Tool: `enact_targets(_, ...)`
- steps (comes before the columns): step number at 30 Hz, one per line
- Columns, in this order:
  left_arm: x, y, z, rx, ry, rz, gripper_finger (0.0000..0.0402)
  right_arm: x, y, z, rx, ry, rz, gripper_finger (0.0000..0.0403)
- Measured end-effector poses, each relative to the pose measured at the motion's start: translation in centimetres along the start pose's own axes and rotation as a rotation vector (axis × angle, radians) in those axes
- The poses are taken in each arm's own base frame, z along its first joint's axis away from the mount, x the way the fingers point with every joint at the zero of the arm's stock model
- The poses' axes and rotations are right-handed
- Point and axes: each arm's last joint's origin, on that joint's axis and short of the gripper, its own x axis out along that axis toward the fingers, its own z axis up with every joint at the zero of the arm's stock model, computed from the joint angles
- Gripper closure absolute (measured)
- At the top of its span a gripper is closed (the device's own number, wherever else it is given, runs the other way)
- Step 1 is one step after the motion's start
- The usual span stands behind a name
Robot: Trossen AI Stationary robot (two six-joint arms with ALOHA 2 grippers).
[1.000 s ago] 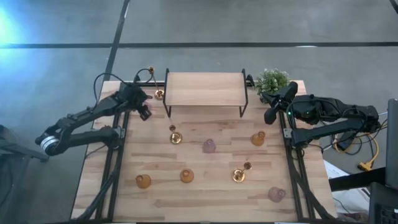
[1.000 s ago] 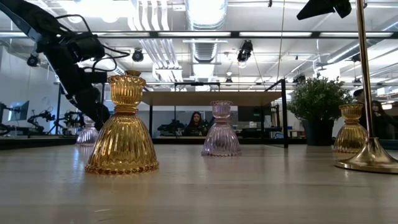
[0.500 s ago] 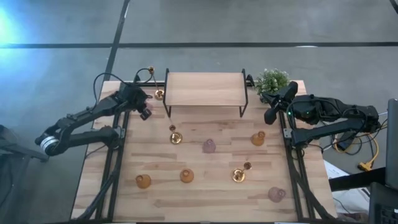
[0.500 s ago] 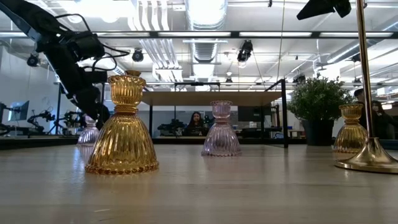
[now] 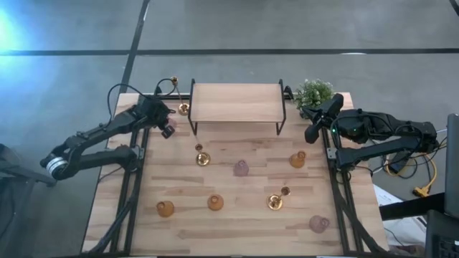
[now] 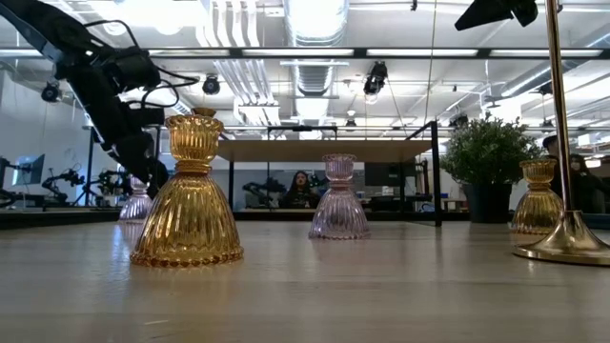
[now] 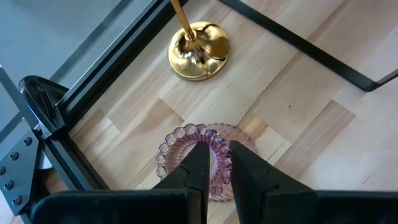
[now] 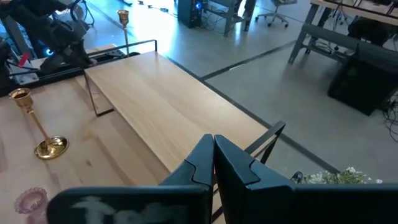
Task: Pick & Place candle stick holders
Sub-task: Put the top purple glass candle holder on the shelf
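Note:
My left gripper (image 5: 166, 127) is shut on a pink glass candle stick holder (image 7: 186, 146) at the table's far left, also in the low view (image 6: 133, 205). A gold candlestick (image 7: 198, 51) stands just beyond it. More holders stand on their bases across the table: amber ones (image 5: 166, 208) (image 5: 215, 203) (image 5: 297, 159), pink ones (image 5: 242, 168) (image 5: 318, 223), gold ones (image 5: 202, 159) (image 5: 275, 202). My right gripper (image 5: 311, 135) waits shut and raised at the table's right edge, holding nothing. My left gripper pinches the pink holder's narrow upper part (image 7: 216, 140) between its two fingers (image 7: 198, 165). The fingers come slanting down from the table's left. The holder stands upright, its scalloped base (image 7: 166, 152) on the table.
A wooden shelf on black legs (image 5: 237, 102) stands at the far middle, its near left leg close to my left gripper. A green potted plant (image 5: 313, 92) sits at the far right. Black frame rails (image 7: 93, 81) run along the table's left edge.
My left gripper has shut on the pink holder without shifting its place. The holder stays standing on the table.

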Motion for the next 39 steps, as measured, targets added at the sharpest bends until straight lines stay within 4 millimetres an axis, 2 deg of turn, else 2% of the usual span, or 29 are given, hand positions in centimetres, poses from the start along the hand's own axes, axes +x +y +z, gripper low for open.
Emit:
enact_targets(12,-3.0,0.7,2.0,-0.029,0.028,-0.034,0.0370,0.0,0.0,0.0,-0.010,0.000,0.000,0.0394)
enact_targets(28,-5.0,0.8,2.5,-0.060,0.106,-0.082,0.0375,0.0,0.0,0.0,-0.019,0.000,0.000,0.0394)
enact_targets(39,-6.6,0.7,3.5,-0.062,0.084,-0.149,0.0376,0.0,0.0,0.0,-0.026,0.000,0.000,0.0394)
